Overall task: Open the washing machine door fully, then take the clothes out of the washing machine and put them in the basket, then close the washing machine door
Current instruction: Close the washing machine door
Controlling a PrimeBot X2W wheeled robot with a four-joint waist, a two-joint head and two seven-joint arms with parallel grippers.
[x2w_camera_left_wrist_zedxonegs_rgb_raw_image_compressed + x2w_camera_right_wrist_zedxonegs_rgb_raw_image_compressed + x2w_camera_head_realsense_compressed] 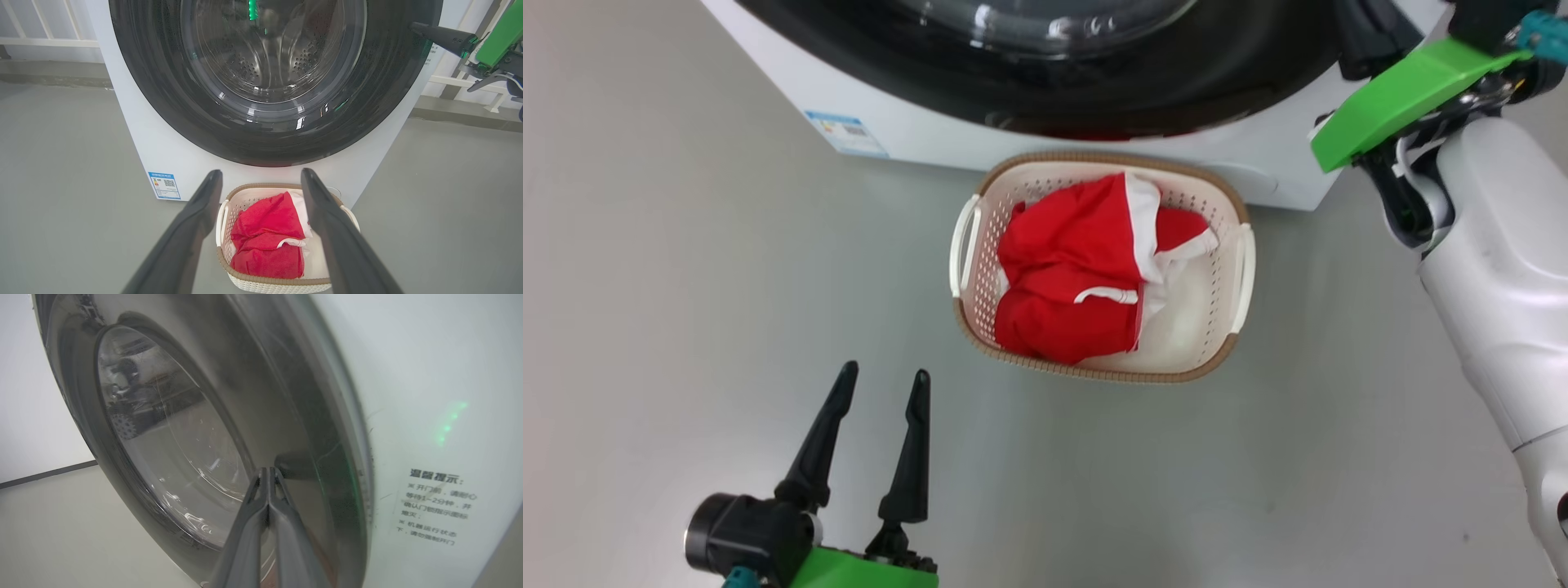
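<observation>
One washer (915,131), its one door (265,139) flush against it. One basket (1094,373) stands on the floor at the washer's 6 o'clock and holds the clothes (1062,269), one red heap whose piece count is unclear. The left gripper (885,372) is spread and empty at the basket's 7 o'clock. The right gripper (266,470) is pressed together at the door rim's 3 o'clock. One blue label (847,133) is at the basket's 10 o'clock.

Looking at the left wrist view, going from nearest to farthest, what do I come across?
left gripper → basket with the clothes in it → washing machine door
</observation>
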